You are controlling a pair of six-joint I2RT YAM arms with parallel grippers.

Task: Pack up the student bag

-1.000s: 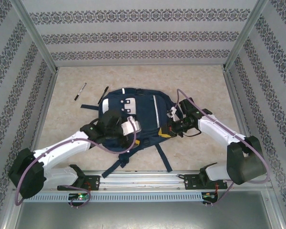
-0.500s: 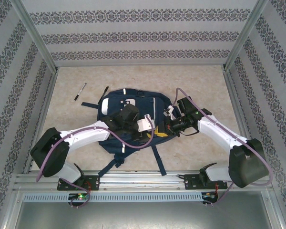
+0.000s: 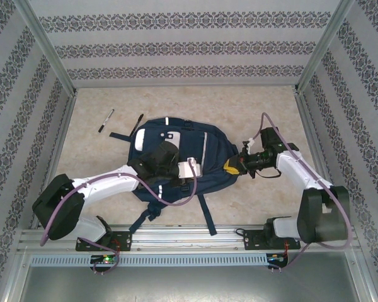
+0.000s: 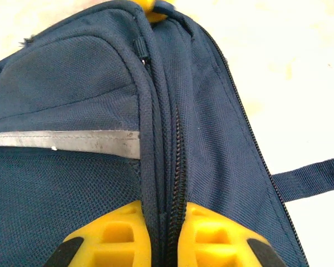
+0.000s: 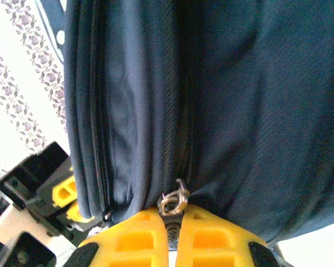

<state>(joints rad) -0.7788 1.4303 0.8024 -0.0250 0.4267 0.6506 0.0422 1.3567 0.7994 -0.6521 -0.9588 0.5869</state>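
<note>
The student bag (image 3: 176, 154), a large navy-blue fabric backpack with thin white stripes and pale front-pocket patches, lies flat at the middle of the beige marbled table (image 3: 271, 107), with its dark straps (image 3: 205, 214) trailing toward my bases. My left gripper (image 3: 200, 168) is over the bag's right half. In the left wrist view, the left gripper (image 4: 166, 219) has its yellow fingers (image 4: 119, 233) closed on the raised zipper seam, with bag fabric pinched between them. A grey reflective strip (image 4: 67, 142) runs across the panel to the left of that seam, and one navy strap (image 4: 312, 183) lies out on the table to the right. My right gripper (image 3: 232, 167) meets the bag's right edge. In the right wrist view, the right gripper (image 5: 172, 225) has its yellow fingers (image 5: 131, 239) shut on a dark zipper pull (image 5: 172, 219) that carries a small metal ring (image 5: 175, 200). The zipper line runs straight up the fabric from that pull. Beyond the bag's upper left corner a dark pen (image 3: 137, 124) lies just beside it. A black-and-white pen (image 3: 106, 120) lies farther left, apart from the bag.
</note>
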